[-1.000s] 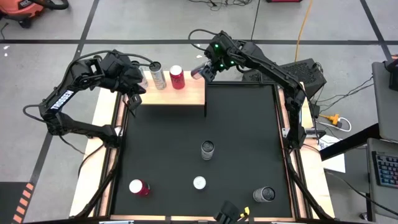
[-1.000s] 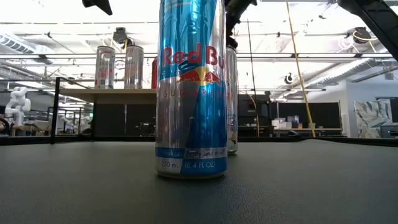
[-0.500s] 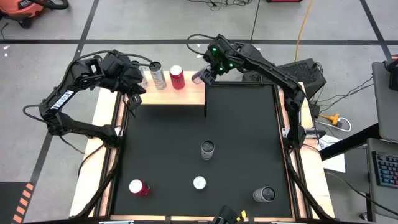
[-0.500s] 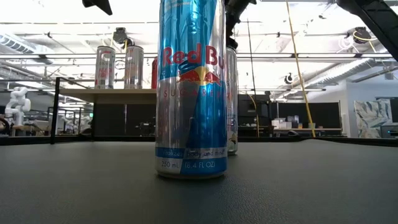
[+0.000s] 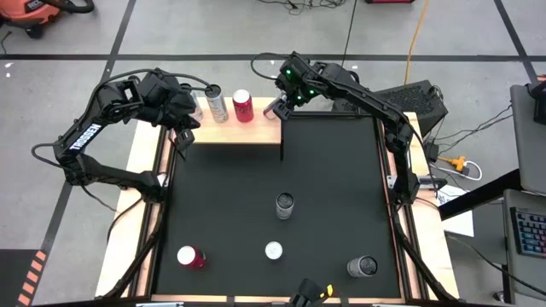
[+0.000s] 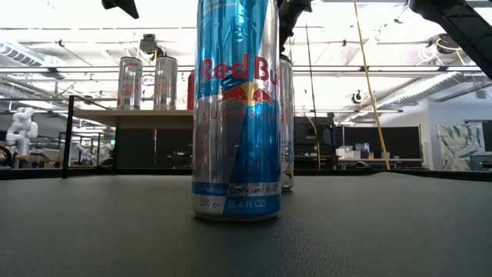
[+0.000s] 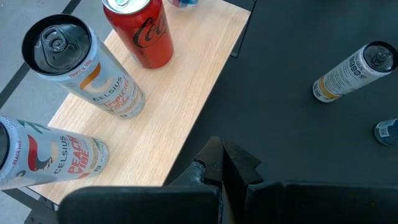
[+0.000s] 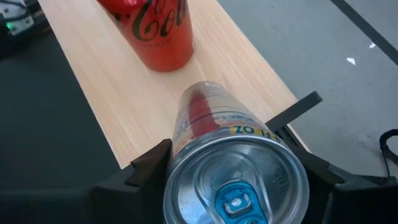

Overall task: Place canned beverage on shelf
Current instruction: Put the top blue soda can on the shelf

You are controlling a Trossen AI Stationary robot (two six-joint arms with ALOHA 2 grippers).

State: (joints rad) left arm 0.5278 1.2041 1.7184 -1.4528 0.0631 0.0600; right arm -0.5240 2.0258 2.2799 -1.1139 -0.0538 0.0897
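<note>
The right claw (image 5: 275, 107) gripped a silver can (image 8: 233, 171) above the shelf's (image 5: 247, 130) right end, beside the red can (image 5: 243, 106) standing there, while the left claw (image 5: 182, 136) waited closed at the shelf's left end.

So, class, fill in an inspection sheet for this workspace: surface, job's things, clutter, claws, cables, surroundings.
Surface: black mat, bare between cans.
Job's things: wooden shelf holds a red cola can and two Celsius cans; four cans stand on the mat, among them a red can.
Clutter: nothing seen.
Claws: right claw shut on a silver can with a blue tab over the shelf's right end; left claw shut, empty, beside the shelf's left end.
Cables: orange cable on the floor.
Surroundings: grey floor, keyboard at right.
</note>
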